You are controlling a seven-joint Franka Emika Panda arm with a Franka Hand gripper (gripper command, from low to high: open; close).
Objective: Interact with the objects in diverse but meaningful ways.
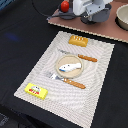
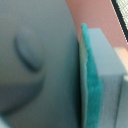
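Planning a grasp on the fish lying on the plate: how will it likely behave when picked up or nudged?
The white-blue fish looks like a small moulded toy, so probably stiff and light. Its smooth, rounded body may slip between flat pads. It lies loose on the round plate, so a push would likely slide it rather than roll it.

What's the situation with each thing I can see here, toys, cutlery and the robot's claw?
Fish: lying on the small plate.
Knife: beside the plate, on the placemat.
Fork: on the placemat.
Biscuit block: on the placemat's edge.
Yellow packet: flat on a placemat corner.
Tomato: beside the arm.
Claw: above the pink board; cannot tell whether it is open or closed, or holding anything.
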